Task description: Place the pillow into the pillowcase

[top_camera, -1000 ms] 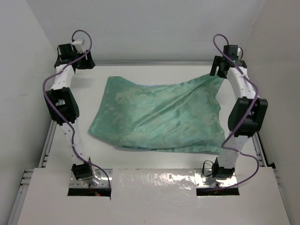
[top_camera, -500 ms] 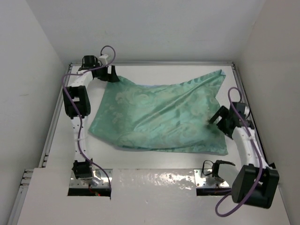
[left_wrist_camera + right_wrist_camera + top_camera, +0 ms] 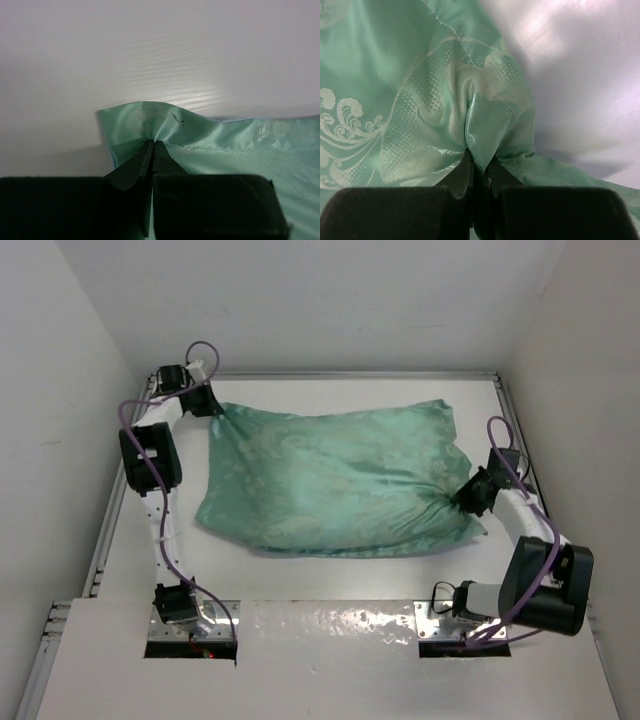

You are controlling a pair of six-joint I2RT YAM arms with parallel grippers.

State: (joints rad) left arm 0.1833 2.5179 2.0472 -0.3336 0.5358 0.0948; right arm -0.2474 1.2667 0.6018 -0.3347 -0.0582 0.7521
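White table (image 3: 330, 390), boxed in on three sides by pale walls (image 3: 90, 390). Spread across its middle, a sea-green pillowcase (image 3: 330, 480), shiny and woven with a faint scroll pattern, long side running left to right. Plump and rounded rather than flat, probably stuffed, with only the outer cloth on show from above. Far-left corner pulled to a point near the table's far-left end. Right edge gathered into a tight pucker partway down that side, with wrinkles fanning from it into the cloth.

Left arm (image 3: 150, 455) upright along the left margin, bent at the elbow, wrist turned inward at the far end. Right arm (image 3: 540, 545) folded low along the right side, forearm angled toward the cloth. Purple cable (image 3: 175, 560) looped along both arms.

Left pincer (image 3: 210, 406) at the pillowcase's far-left corner. Seen from the left wrist, black fingers (image 3: 132, 170) pressed together and clamped on a thin fold of that green corner, with seam stitching just to the right and bare table beyond.

Right pincer (image 3: 464, 496) at the pucker on the right edge. Seen from the right wrist, tips closed tight on a pinched ridge of patterned fabric, cloth bunching up and out from the grip. Dotted weave and pale scrollwork to the left, white table to the right.
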